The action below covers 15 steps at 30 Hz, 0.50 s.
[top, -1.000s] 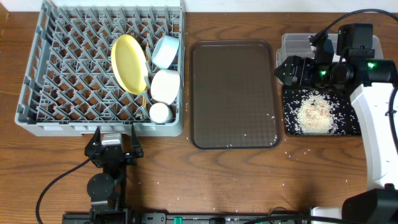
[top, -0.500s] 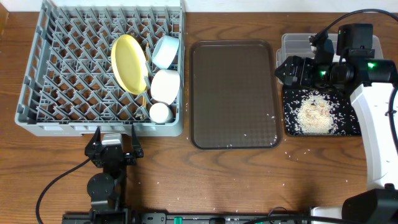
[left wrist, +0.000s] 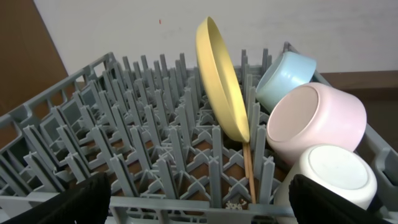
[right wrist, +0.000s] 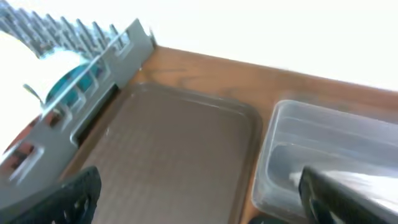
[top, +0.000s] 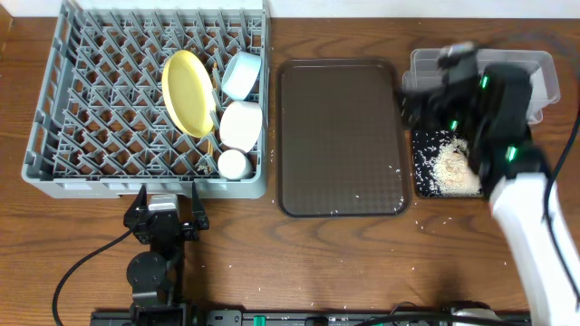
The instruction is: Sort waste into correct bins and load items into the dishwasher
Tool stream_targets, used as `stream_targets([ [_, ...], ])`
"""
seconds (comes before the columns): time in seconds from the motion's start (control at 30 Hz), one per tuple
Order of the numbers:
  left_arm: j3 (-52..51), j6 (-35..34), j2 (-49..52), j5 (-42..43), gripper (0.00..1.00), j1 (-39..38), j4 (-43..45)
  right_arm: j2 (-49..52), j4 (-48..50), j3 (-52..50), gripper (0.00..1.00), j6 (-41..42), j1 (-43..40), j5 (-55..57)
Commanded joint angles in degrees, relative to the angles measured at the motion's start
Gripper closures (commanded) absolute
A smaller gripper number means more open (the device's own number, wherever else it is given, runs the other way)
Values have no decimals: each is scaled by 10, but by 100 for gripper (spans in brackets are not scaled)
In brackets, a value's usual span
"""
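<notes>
The grey dish rack (top: 100, 109) holds the yellow plate (top: 186, 91) upright, the light blue bowl (top: 243, 74), the white bowl (top: 241, 125) and the small white cup (top: 234, 163). All show in the left wrist view: plate (left wrist: 221, 74), blue bowl (left wrist: 283, 74), white bowl (left wrist: 317, 121), cup (left wrist: 333, 177). My left gripper (left wrist: 202, 210) is open and empty at the rack's front edge (top: 168, 213). My right gripper (top: 419, 95), blurred, is open and empty (right wrist: 205, 199) over the gap between the brown tray and the clear tub (right wrist: 323, 155). Rice (top: 449, 167) lies in the black tray (top: 420, 186). The wrapper is not clearly visible.
The large brown serving tray (top: 340, 136) lies between the rack and the bins, with a few rice grains on it. Loose grains dot the wooden table (top: 317, 263) near the front. My right arm covers much of the clear tub (top: 544, 63) and the black tray.
My right arm has swung and is blurred by motion; its white link moved from the right edge in towards the black tray. The left arm and the dishes have not moved.
</notes>
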Motion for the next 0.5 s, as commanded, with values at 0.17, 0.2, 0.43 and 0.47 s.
stream_targets([
  [0.17,-8,11,1,-7,7,3,-25,-255,140,-304,1,-78,16,62],
  [0.2,-8,11,1,-7,7,3,-25,-284,149,-335,1,-78,16,66],
  [0.43,-8,11,1,-7,7,3,-25,-476,193,-514,1,-78,15,85],
  [0.47,-8,11,1,-7,7,3,-25,-502,193,-533,1,-78,15,85],
])
